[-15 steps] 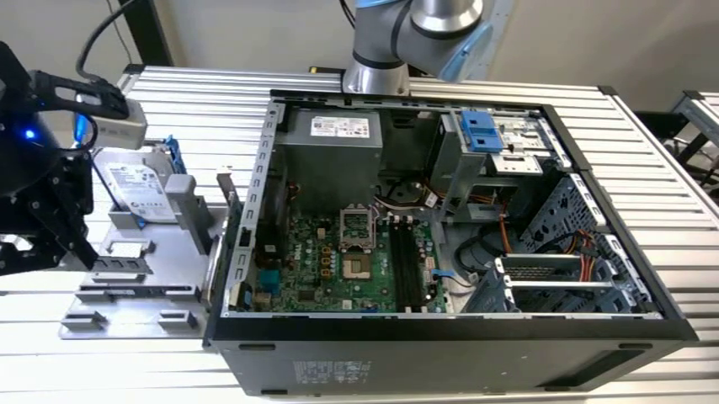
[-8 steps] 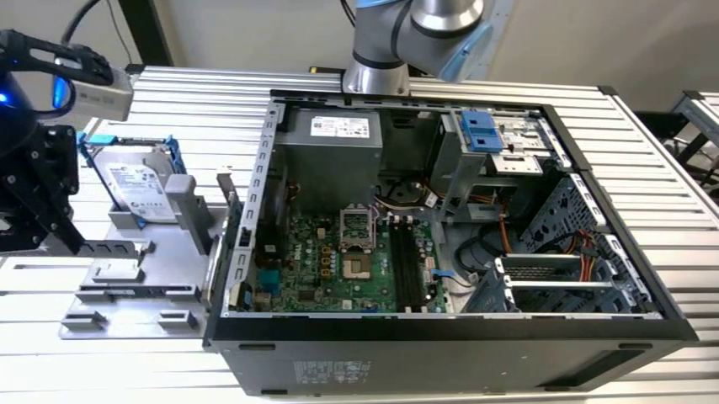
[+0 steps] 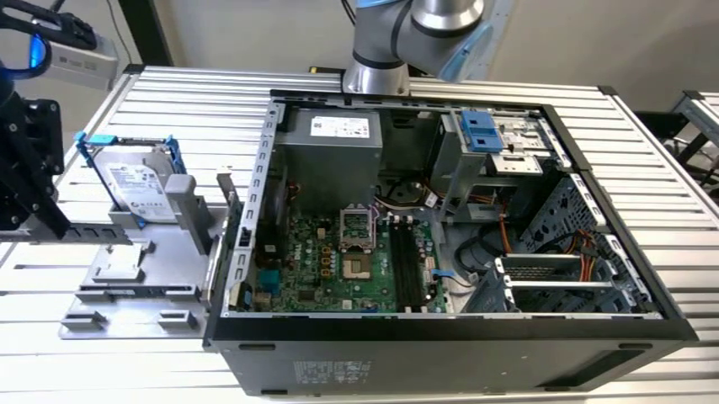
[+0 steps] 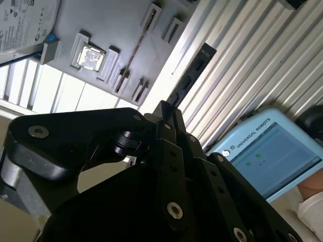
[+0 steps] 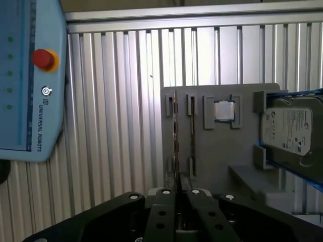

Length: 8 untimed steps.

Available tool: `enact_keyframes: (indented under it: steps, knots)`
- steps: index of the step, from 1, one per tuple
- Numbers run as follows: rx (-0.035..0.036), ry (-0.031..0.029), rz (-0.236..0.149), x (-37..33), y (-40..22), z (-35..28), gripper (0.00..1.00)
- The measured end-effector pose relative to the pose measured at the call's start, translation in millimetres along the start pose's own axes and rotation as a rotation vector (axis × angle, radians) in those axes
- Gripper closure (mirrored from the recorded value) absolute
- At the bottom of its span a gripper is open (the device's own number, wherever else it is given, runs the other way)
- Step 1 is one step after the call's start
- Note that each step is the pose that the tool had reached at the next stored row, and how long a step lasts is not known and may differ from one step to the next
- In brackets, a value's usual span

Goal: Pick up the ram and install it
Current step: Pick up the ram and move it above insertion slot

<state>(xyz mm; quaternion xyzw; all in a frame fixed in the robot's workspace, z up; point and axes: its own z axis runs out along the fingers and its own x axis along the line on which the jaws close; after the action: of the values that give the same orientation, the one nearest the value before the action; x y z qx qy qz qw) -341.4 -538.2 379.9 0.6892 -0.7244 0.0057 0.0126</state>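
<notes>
The gripper (image 5: 176, 189) had its black fingers (image 4: 162, 117) drawn together around the middle of the ram (image 4: 189, 75), a long, thin stick that reached out to both sides of the fingertips. In the second wrist view we saw its flat side, dark against the bright ribbed metal table (image 4: 242, 65), with small dark blocks along it. In the first wrist view we saw it edge-on, as a thin line over the grey fixture (image 5: 212, 151), in line with one of that fixture's two narrow slots. We could not tell whether it touched the fixture or hung free of it.

On the same fixture a square silver processor (image 5: 223, 111) sat in its own pocket beside the slots. Further along, a silver hard drive (image 5: 287, 131) in a blue frame stood propped in its holder. A pale blue teach pendant (image 5: 30, 75) with a red stop button lay on the table, apart from the fixture.

In the exterior view the black tool hung at the picture's left edge, just beside the fixture and the hard drive. The open computer case (image 3: 450, 332) lay on the exterior view's right of the fixture. Inside it lay the green motherboard (image 3: 326, 261), with its long black slots (image 3: 407, 265) running side by side. The ram was well apart from that board.
</notes>
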Motion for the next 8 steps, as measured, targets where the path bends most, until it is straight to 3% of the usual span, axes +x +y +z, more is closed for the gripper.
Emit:
enact_keyframes:
  steps: [8]
  knots:
    - [0.0, 0.0, 0.0, 0.7, 0.3, -25.7, 1.0]
